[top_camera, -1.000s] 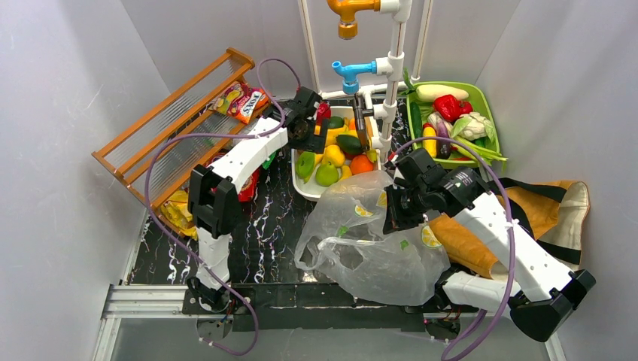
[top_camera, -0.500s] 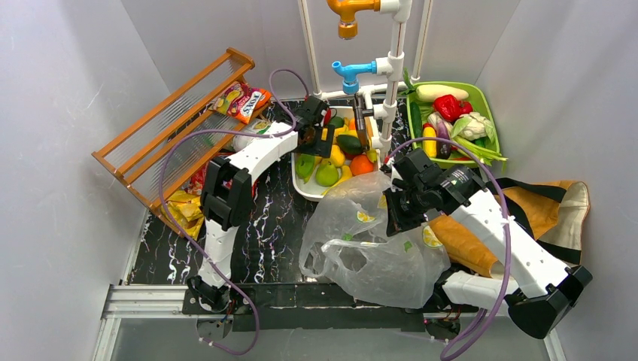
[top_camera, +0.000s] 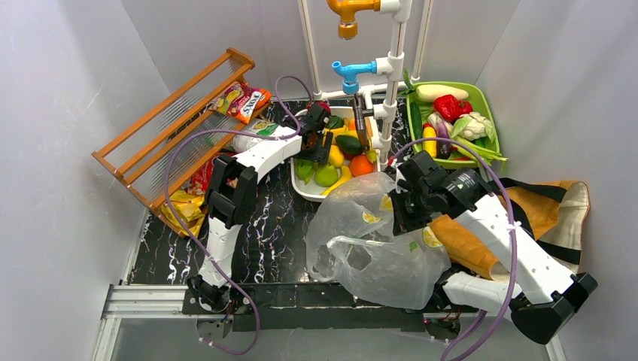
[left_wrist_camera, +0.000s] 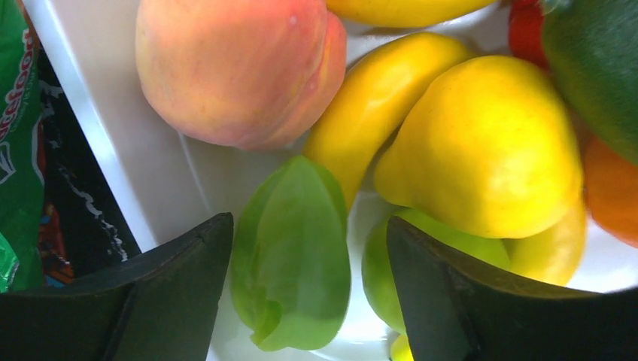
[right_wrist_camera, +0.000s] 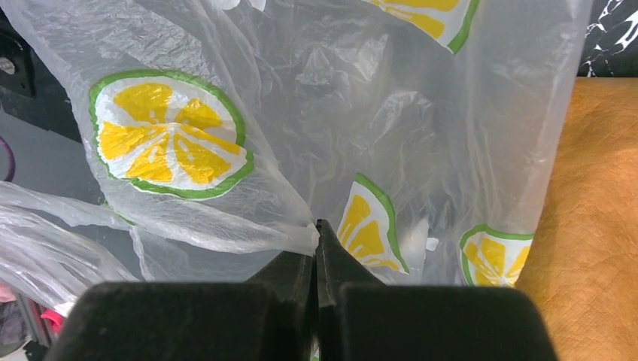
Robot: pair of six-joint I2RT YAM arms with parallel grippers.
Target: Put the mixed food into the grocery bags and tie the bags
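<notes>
My left gripper (top_camera: 314, 147) is low in the white tray (top_camera: 298, 186) of toy fruit. In the left wrist view it (left_wrist_camera: 308, 226) is open, with its jaws on either side of a pale green fruit (left_wrist_camera: 290, 256) and not touching it. A peach (left_wrist_camera: 233, 68), a banana (left_wrist_camera: 369, 105) and a yellow fruit (left_wrist_camera: 481, 143) lie just beyond. My right gripper (top_camera: 402, 214) is shut (right_wrist_camera: 316, 226) on a fold of the clear lemon-print bag (right_wrist_camera: 226, 135), which lies crumpled (top_camera: 369, 252) at the table's front. The tan tote (top_camera: 545, 207) lies behind my right arm.
A green tray (top_camera: 487, 109) of vegetables stands at the back right. A pipe stand with toy taps (top_camera: 391, 68) rises beside the white tray. A wooden rack (top_camera: 165, 120) leans at the left, with snack packets (top_camera: 242, 100) on and under it.
My left gripper has moved down into the white tray, over the green fruit. My right gripper, still holding the bag, has shifted slightly right and pulled the plastic with it.
</notes>
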